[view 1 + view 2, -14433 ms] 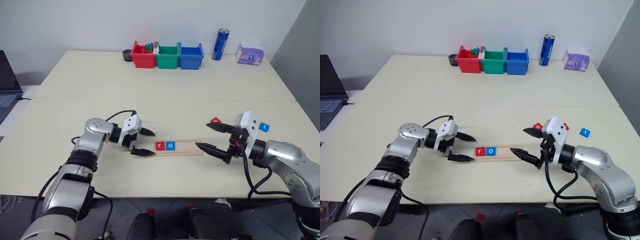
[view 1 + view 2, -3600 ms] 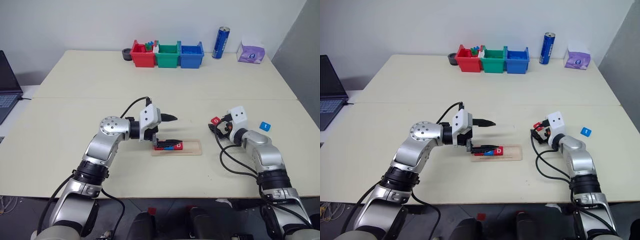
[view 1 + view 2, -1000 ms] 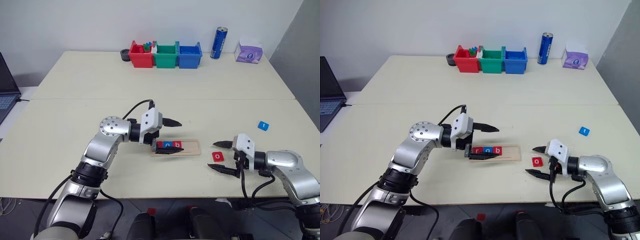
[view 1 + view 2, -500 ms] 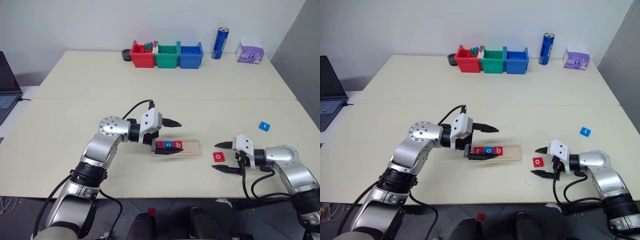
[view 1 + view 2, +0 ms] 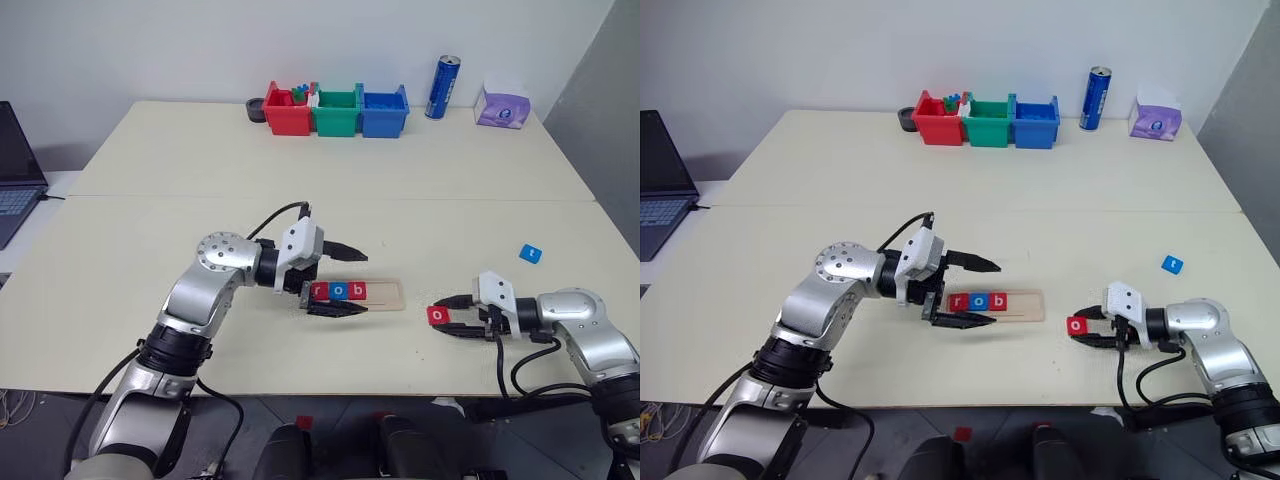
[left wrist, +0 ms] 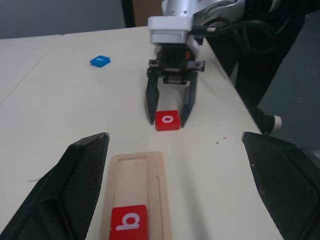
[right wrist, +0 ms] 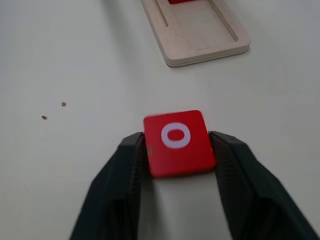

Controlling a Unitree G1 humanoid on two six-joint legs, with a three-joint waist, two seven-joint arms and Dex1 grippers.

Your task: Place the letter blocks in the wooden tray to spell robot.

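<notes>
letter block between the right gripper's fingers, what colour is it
Red, with a white letter o. The letter block shows best in the right wrist view.

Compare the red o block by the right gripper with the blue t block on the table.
The red o block sits between the right gripper fingers, near the wooden tray; the blue t block lies alone, farther off. One is red, one blue. Both lie flat on the table, outside the tray.

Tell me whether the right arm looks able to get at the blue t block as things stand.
Probably yes, but not at once: the right gripper is closed on the red o block. The blue t block lies alone on bare table beyond it, nothing between.
</notes>
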